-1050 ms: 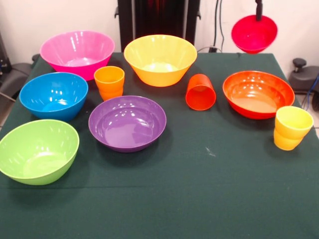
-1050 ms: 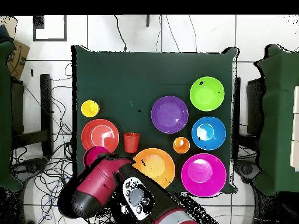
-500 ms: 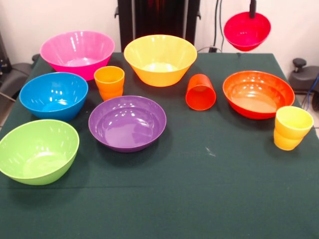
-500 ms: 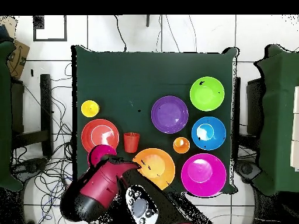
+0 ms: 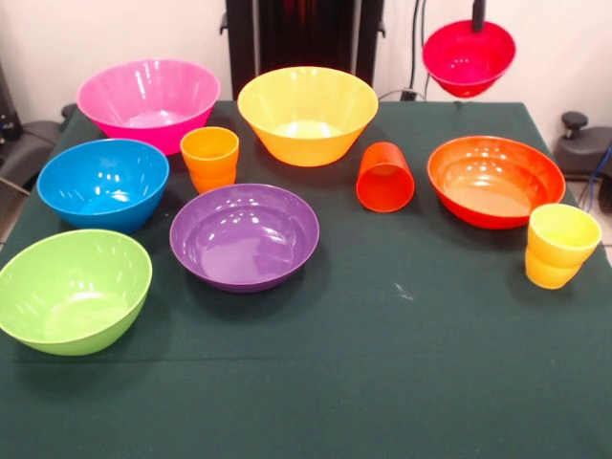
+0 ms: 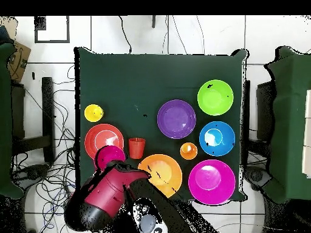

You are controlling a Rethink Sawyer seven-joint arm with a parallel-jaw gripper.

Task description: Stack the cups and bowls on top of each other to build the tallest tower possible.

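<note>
Magenta-red plastic marks the small bowl (image 5: 469, 57) that hangs in the air from the pincer (image 5: 476, 19), whose tip pinches the bowl's far rim; only a dark sliver of the pincer shows at the top of the front view. In the overhead view the red arm (image 6: 104, 197) covers part of that bowl (image 6: 109, 156). Just below the pincer on the table (image 5: 382, 382) sits the wide orange-red bowl (image 5: 495, 180), with the plain red-orange cup (image 5: 384, 177) lying on its side beside it and the ribbed yellow cup (image 5: 559, 246) upright a little nearer the camera. Farther from the pincer stand the yellow bowl (image 5: 307, 114), the ribbed orange cup (image 5: 209, 159) and the purple bowl (image 5: 244, 235). Farthest off are the pink bowl (image 5: 148, 102), blue bowl (image 5: 102, 183) and green bowl (image 5: 73, 290). Nothing is stacked.
</note>
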